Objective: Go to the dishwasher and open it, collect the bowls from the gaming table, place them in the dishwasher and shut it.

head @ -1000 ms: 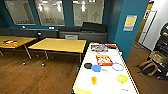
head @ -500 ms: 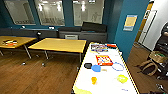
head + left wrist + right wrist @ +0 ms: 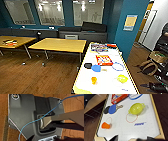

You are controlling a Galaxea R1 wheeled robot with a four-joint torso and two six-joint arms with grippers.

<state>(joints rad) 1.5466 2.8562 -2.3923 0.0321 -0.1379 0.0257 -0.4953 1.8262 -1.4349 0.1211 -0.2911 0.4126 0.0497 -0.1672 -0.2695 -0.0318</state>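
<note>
Paddles (black, blue) and a lime-yellow bowl rest on the gaming table.

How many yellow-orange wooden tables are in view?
2 wooden tables: one beside the long white table, the other farther left at the picture's edge. More may be hidden.

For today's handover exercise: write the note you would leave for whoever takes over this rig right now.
Left tool and right tool: open or shut cannot be told.
The robot faces the gaming table.
On it: lime-yellow bowl, black paddle and blue paddle touching each other, a bowl with a blue rim, an orange cup, and a red game box.
Done: table reached.
Left: collect the bowls; none is picked up yet.
</note>
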